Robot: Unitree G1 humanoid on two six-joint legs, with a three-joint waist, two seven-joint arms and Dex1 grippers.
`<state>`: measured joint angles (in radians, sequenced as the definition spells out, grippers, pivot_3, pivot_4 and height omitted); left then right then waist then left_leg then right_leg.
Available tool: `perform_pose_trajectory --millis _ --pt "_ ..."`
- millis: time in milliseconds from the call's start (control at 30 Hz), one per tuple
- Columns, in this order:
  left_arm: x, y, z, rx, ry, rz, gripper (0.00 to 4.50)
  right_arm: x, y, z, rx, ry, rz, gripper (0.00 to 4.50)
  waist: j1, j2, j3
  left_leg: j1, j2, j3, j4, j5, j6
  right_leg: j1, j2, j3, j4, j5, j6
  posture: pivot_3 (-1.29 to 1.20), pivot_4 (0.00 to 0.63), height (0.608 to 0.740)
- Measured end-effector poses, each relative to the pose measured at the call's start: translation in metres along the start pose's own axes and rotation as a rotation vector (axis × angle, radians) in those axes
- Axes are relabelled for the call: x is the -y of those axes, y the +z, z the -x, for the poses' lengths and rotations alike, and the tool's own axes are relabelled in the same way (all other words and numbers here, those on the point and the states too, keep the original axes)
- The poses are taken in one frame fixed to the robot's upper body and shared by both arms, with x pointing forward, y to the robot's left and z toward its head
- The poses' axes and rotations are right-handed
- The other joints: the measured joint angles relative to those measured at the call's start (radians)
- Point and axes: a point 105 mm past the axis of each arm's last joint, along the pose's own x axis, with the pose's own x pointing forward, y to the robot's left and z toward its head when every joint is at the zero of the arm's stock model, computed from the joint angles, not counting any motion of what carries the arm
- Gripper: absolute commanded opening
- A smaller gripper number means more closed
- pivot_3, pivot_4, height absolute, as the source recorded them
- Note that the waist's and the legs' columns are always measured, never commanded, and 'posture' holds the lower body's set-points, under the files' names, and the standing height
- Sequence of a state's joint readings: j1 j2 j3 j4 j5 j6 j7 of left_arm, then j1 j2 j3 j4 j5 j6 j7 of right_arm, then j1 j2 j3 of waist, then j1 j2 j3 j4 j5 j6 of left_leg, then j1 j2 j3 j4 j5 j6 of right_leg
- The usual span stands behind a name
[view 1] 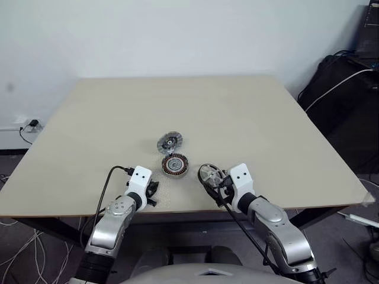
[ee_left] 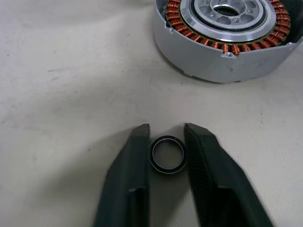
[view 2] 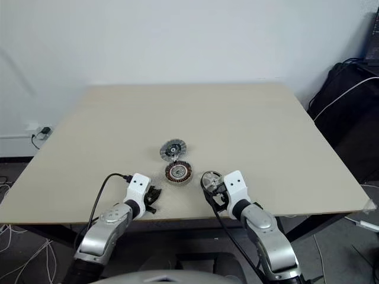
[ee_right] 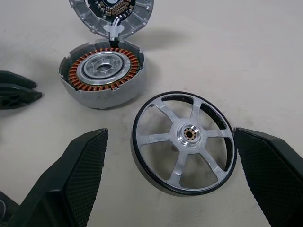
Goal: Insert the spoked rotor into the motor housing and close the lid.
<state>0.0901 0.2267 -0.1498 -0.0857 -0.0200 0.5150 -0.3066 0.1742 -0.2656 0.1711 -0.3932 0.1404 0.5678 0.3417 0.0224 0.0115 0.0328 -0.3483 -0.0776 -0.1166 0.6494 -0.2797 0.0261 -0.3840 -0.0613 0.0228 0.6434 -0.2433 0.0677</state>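
Step in hand looks like pickup, before the insert. Your right hand (ee_right: 170, 175) sits wide apart, a finger either side of the spoked rotor (ee_right: 183, 142), neither touching it. The rotor lies flat on the desk (view 1: 249, 112), just beside the motor housing (ee_right: 102, 73) on its right-hand side.

Your left hand (ee_left: 166, 142) is nearly together around a small dark ring (ee_left: 167, 154), looks like a bearing or spacer, lying on the desk in front of the housing. The fingers (ee_left: 132, 165) are right against it, but you can't tell from here if they actually clamp it or just bracket it.

The housing is open, copper windings showing around the silver centre. The lid (view 1: 170, 141) is just behind it, tilted up, and seems joined to it by white wires.

Next move, my guess: close the right hand on the rotor rim, lift, centre it over the housing bore, lower it straight. Watch those wires when the lid folds over.

Hard to read: the ring is too small to make out from the head cameras, and the left wrist view cuts the housing off at its far side. The lid's ribbed edge is partly out of frame in the right wrist view.
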Motion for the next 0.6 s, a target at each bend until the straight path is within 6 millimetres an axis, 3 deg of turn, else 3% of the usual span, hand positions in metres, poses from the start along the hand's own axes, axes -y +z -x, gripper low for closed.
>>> perform_pose_trajectory --millis 367,433,600 --pt "0.006 -0.004 0.018 0.003 -0.002 0.068 0.67 0.0 0.001 0.0 0.002 0.002 0.0 4.5 -0.004 -0.002 0.001 -0.001 0.0 0.0 0.0 -0.001 0.0 -0.001 0.0 0.0 0.0 -0.001 -0.001 0.0 0.0 0.74" --pt "0.007 0.008 0.017 0.042 -0.004 0.084 0.67 0.0 0.001 -0.001 0.003 0.004 0.001 4.5 -0.002 -0.004 0.003 -0.001 0.0 0.0 0.0 -0.001 0.0 0.0 0.0 0.0 0.0 0.0 0.0 0.0 0.0 0.74" --pt "0.01 0.061 0.007 0.194 -0.03 0.058 0.67 -0.005 0.002 -0.004 0.005 0.022 0.004 4.5 0.005 -0.004 0.003 -0.001 0.0 0.0 0.001 -0.001 -0.001 0.0 0.0 0.0 0.0 0.0 0.0 0.0 0.0 0.74"
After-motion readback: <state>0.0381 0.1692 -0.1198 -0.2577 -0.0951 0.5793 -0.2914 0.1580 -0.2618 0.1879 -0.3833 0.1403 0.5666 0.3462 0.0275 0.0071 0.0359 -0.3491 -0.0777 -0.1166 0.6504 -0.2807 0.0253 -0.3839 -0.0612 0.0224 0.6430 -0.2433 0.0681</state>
